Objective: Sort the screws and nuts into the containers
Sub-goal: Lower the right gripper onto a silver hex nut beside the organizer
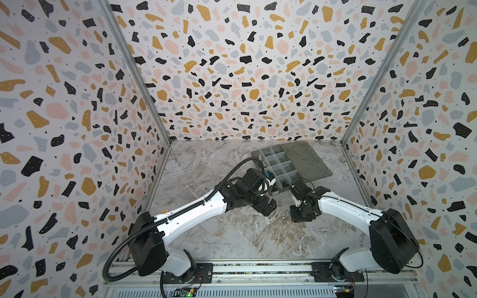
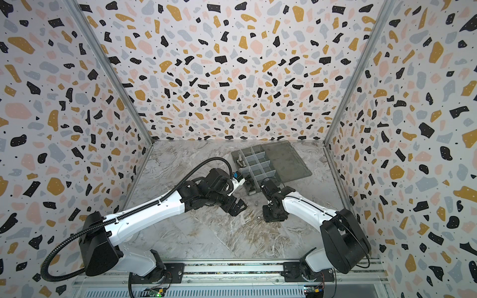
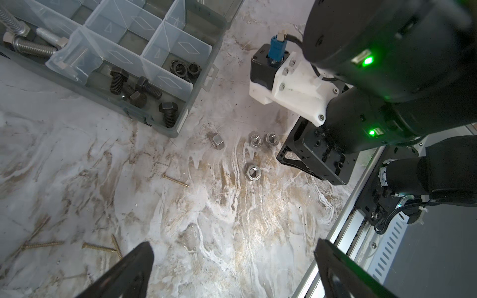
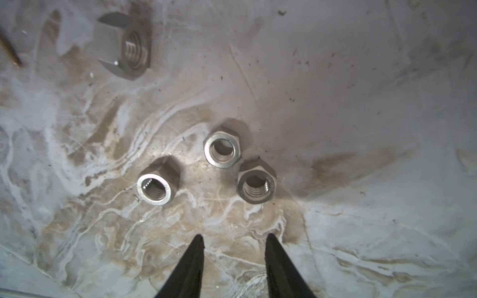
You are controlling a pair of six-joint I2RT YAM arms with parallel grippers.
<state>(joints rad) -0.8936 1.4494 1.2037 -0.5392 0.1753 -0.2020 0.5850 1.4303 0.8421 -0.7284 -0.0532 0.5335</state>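
Marbled tabletop (image 1: 232,232) and terrazzo-patterned walls (image 1: 232,77) fill both top views, where the loose hardware is no more than specks. The organiser box (image 1: 273,161) lies at the back, just right of centre, its lid (image 1: 307,160) flat open beside it. Only the left wrist view shows its contents: black bolts (image 3: 139,90) in one end compartment, black nuts (image 3: 184,69) in the one beside it, and silver bolts (image 3: 33,46) further along (cut off by the frame edge). That view also shows slim brass screws (image 3: 99,247) loose on the marble; the right wrist view catches just one tip. Four silver nuts (image 4: 222,149) lie on the table near the box corner, three flat and one on edge, sharpest in the right wrist view. The right gripper (image 4: 235,238) hangs just beside them, jaws narrowly parted with nothing between. The left gripper (image 3: 232,247) is spread wide and empty, and only its fingertips show
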